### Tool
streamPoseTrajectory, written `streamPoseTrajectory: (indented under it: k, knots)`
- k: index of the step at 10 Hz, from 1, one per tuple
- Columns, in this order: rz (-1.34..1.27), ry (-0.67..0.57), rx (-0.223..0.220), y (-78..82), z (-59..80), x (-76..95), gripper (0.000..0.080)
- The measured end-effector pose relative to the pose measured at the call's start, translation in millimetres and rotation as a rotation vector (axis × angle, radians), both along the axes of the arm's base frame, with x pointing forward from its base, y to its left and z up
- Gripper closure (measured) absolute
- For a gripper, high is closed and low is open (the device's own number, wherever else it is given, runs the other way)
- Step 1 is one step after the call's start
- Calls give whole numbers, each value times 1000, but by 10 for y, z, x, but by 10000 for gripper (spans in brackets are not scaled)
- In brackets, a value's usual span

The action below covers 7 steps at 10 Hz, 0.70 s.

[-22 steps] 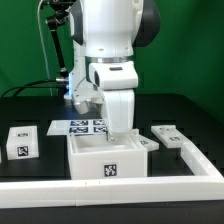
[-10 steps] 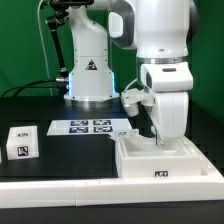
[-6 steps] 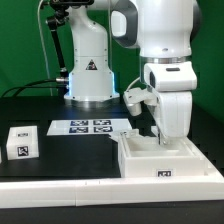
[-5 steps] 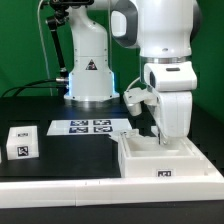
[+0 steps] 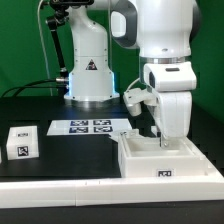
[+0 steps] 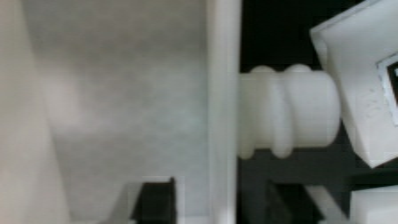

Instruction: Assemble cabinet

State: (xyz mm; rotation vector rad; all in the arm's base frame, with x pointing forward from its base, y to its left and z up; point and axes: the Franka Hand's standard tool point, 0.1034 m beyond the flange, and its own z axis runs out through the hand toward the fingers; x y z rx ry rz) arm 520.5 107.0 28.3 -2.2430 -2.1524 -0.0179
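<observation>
The cabinet body (image 5: 166,162), an open white box with a tag on its front, sits on the black table at the exterior view's right. My gripper (image 5: 158,138) reaches down into it, and its dark fingers (image 6: 159,203) straddle one white wall (image 6: 217,100), opening to release it. In the wrist view a ridged white peg (image 6: 294,110) sticks out from that wall's outer side, and another tagged white piece (image 6: 368,80) lies just beyond it. A small tagged white cabinet part (image 5: 20,142) lies apart at the exterior view's left.
The marker board (image 5: 88,127) lies flat in front of the white robot base (image 5: 88,75). A white rail (image 5: 70,189) runs along the table's front edge. The arm's bulky wrist hides what is behind the cabinet body.
Since 2.2 s ago my gripper and the cabinet body have shifted together from the middle to the exterior view's right. Over the last half second only my gripper's fingers have moved, starting to open.
</observation>
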Motion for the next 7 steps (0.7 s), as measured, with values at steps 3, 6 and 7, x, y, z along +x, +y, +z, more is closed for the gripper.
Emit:
streamPoseTrajectory:
  k: [3, 6, 7]
  knots:
    - [32, -16, -3, -27, 122, -154, 112]
    - [20, -8, -26, 17, 379, -368, 6]
    - [21, -15, -23, 91, 415, -511, 6]
